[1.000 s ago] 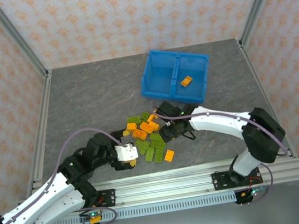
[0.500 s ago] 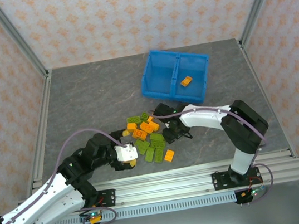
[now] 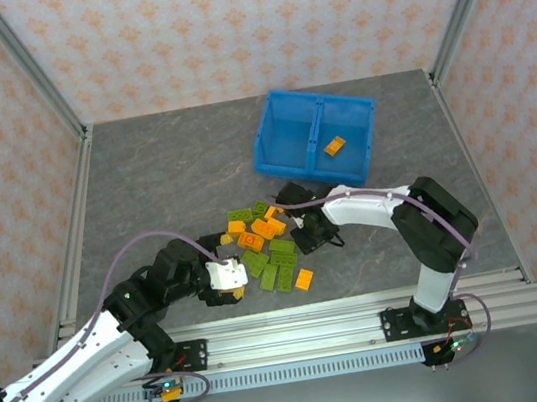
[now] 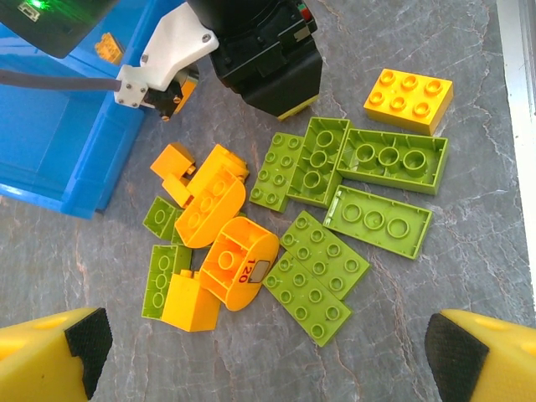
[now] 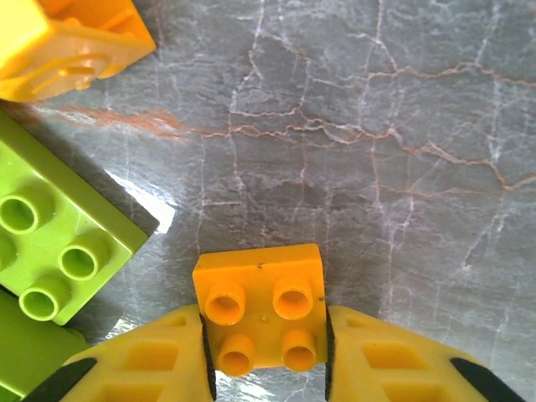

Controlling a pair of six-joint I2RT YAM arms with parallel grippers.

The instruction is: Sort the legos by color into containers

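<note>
Now the right gripper [image 5: 264, 339] pinches a small orange brick [image 5: 261, 311] at the right side of the pile [image 3: 265, 247], which lies mid-table [image 3: 164, 176] toward the near edge. This is the pick step. Next should come a lift and carry to the bin [image 3: 286, 148] by the far edge, likely its right compartment, where one orange piece [image 3: 335, 145] lies. The left gripper [image 4: 268, 360] hangs wide over the pile. A second earlier the right jaws stood half open, with the elbow farther right.

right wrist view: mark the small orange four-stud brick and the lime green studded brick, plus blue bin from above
small orange four-stud brick [image 5: 261, 310], right wrist view, studded top
lime green studded brick [image 5: 63, 239], right wrist view, studded top
blue plastic bin [image 3: 290, 139], top view, left compartment floor
</note>
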